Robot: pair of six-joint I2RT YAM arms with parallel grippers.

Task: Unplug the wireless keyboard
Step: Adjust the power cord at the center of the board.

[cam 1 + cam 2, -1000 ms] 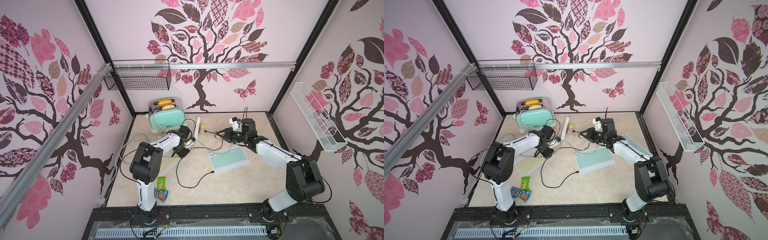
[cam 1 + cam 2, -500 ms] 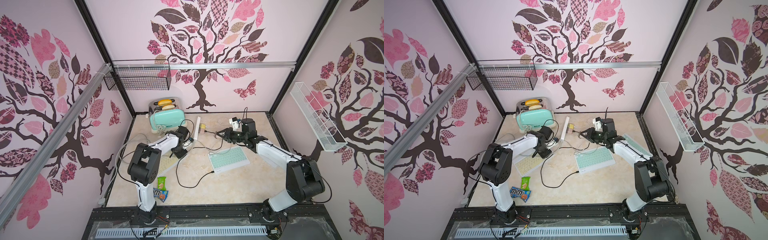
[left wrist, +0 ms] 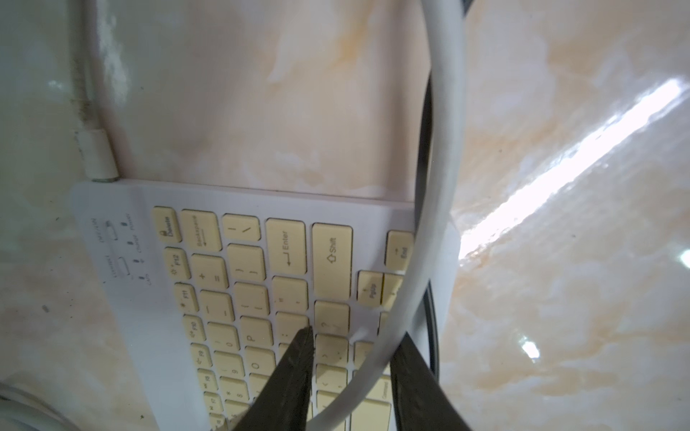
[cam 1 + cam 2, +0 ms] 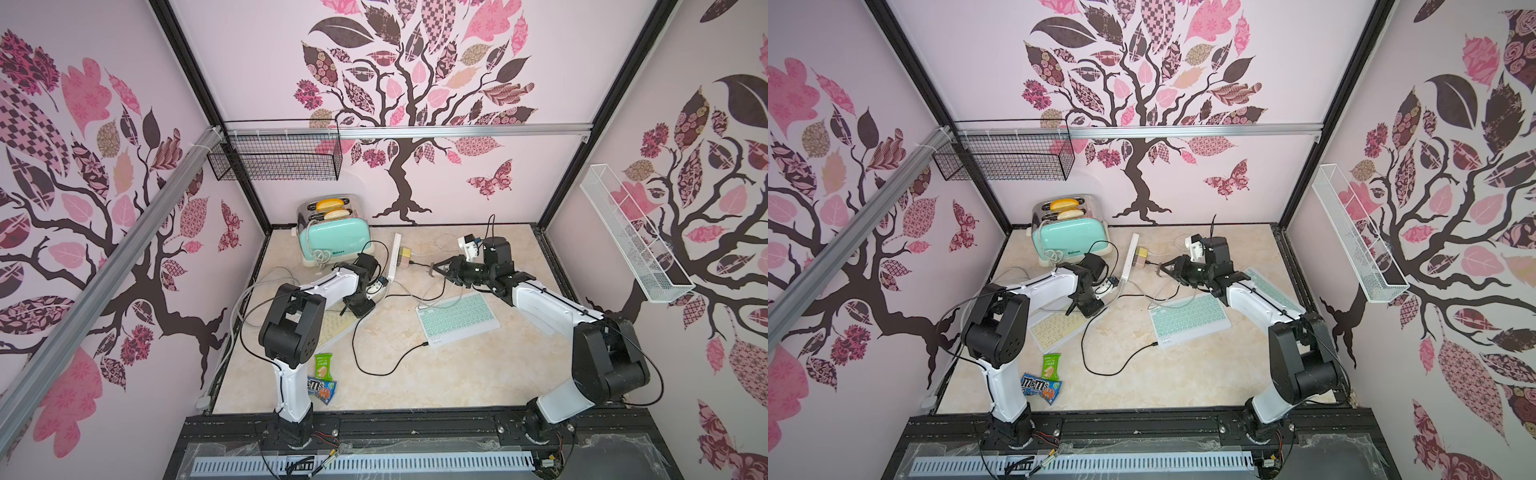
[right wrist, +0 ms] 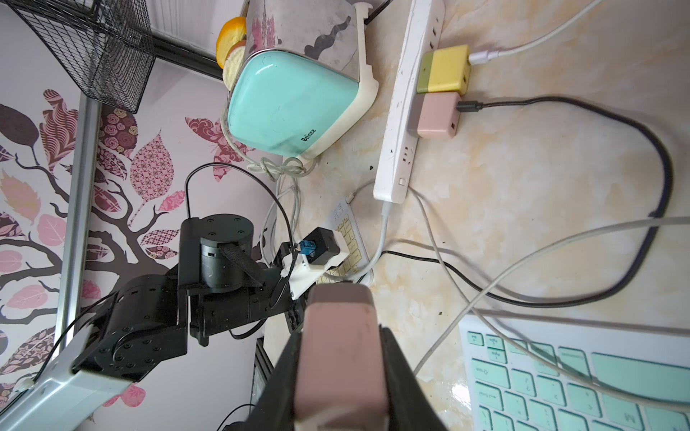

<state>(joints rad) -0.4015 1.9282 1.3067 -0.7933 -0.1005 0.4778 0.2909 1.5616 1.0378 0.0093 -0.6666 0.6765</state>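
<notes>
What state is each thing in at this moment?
left gripper: open, straddling the thick white cable
right gripper: shut on the pink block
yellow keyboard: thin white cable plugged in
teal keyboard: black cable plugged in
pink adapter: in the power strip, black cable attached
yellow adapter: in the power strip, white lead attached
toaster: bread in its slots, cord bundled

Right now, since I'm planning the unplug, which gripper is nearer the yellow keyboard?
Left. The left gripper hangs over the yellow keyboard, fingers either side of a white cable. The right gripper is across the power strip, holding a pink charger block.
</notes>
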